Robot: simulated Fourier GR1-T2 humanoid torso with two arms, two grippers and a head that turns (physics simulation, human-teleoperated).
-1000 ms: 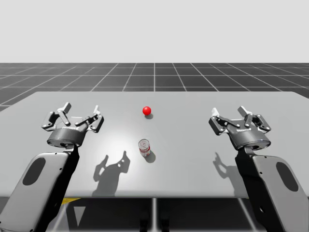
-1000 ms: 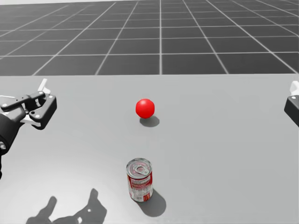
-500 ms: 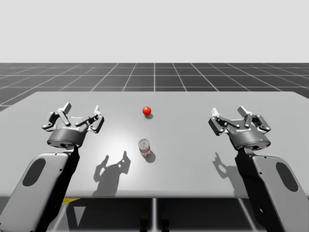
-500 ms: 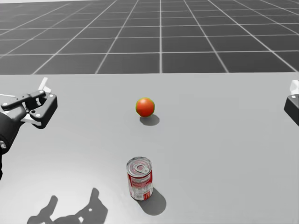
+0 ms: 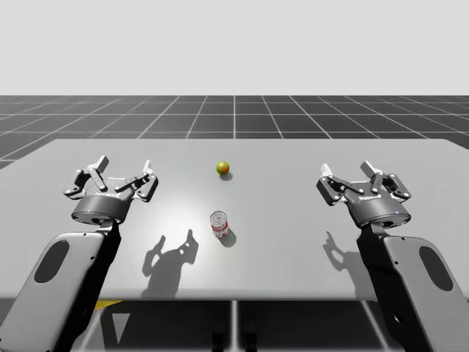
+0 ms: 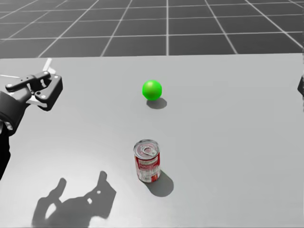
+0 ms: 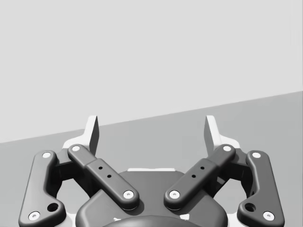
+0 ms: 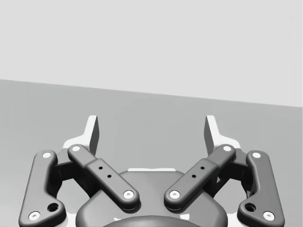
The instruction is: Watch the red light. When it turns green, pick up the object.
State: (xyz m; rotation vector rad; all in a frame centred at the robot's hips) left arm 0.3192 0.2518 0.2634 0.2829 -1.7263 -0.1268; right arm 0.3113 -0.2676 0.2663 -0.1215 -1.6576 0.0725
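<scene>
The light ball (image 6: 152, 90) reads green on my head view. It sits on the grey table (image 5: 293, 220) just beyond the red-and-silver can (image 6: 147, 160), not touching it. The can stands upright near the table's middle, between my two arms and well apart from both. My left gripper (image 5: 122, 174) hovers with fingers spread wide, holding nothing, and my right gripper (image 5: 363, 180) does likewise. The left arm's shadow (image 5: 172, 257) falls beside the can.
</scene>
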